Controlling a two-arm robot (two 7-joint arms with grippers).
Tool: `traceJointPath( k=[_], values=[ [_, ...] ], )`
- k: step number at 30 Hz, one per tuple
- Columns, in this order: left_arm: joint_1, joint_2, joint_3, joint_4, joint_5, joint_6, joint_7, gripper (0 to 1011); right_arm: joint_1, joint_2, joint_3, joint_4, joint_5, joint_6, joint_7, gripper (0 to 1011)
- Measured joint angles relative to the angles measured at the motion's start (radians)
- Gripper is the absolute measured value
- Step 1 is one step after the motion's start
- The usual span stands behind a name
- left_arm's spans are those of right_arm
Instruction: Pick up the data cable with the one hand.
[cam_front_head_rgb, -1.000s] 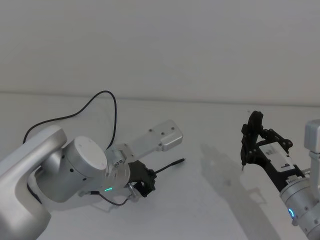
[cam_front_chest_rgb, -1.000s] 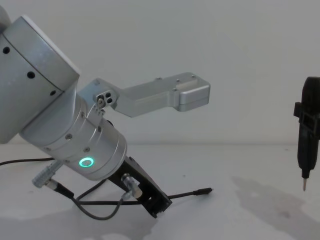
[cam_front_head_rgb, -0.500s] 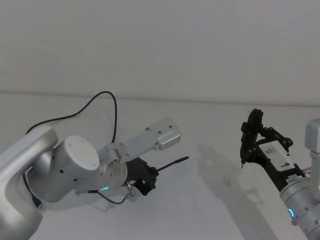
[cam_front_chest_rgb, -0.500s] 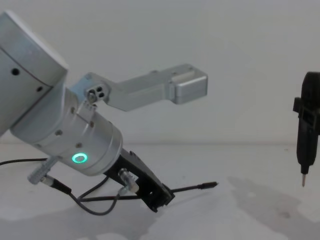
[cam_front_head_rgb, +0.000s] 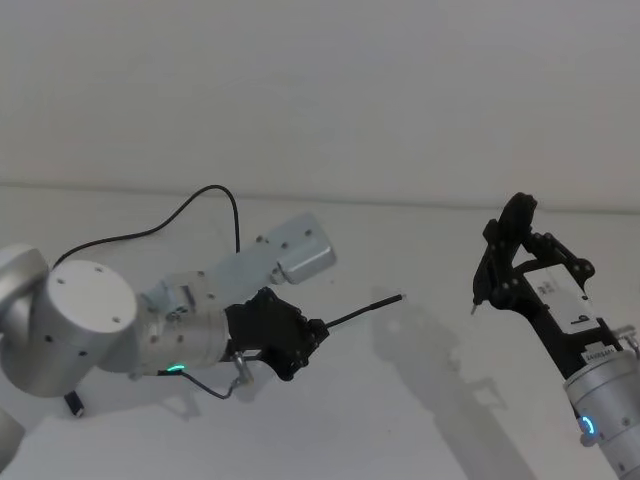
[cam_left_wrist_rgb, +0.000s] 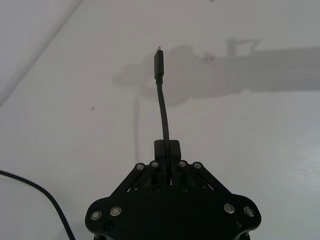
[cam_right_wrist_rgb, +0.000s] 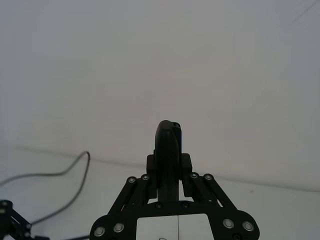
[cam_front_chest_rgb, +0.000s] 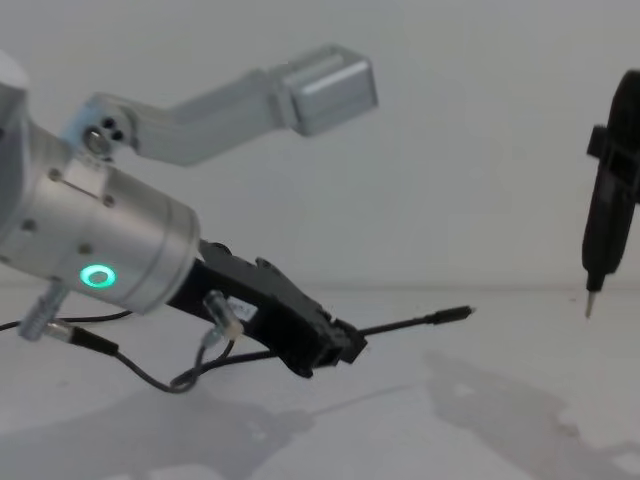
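Left gripper (cam_front_head_rgb: 312, 338) has its black fingers pinched together on the data cable (cam_front_head_rgb: 355, 314), gripping it a short way back from the plug tip (cam_front_head_rgb: 392, 298). From where I stand the free end sticks out ahead of the fingertips and rises a little, clear of the white table (cam_front_head_rgb: 400, 420), its shadow lying apart below it in the chest view. In the left wrist view the cord (cam_left_wrist_rgb: 163, 107) runs almost straight out of the closed fingers (cam_left_wrist_rgb: 167, 148) to the plug (cam_left_wrist_rgb: 157, 64). Behind the gripper, the rest of the cord loops back across the table toward the far left (cam_front_head_rgb: 190, 212).

That stub holding its line suggests the cord is light and has some spring over a short span, but the long slack behind looks limp and would likely drag and swing if lifted. It is thin and matte, so I would guess it could slide or twist between the pads under a pull. A hold near the plug, as here, seems sensible for controlling the tip.

Right gripper (cam_front_head_rgb: 480, 297) hangs off to the right above the table, well apart, fingers partly closed around a black pen-like tool with a thin metal tip.
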Motion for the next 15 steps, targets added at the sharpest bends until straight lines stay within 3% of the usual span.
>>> traceJointPath(
  k=[15],
  values=[
    [0.013, 0.061, -0.056, -0.035, -0.093, -0.082, -0.092, 49, -0.027, -0.021, 0.028, -0.056, 0.115, -0.051, 0.082, 268]
  ],
)
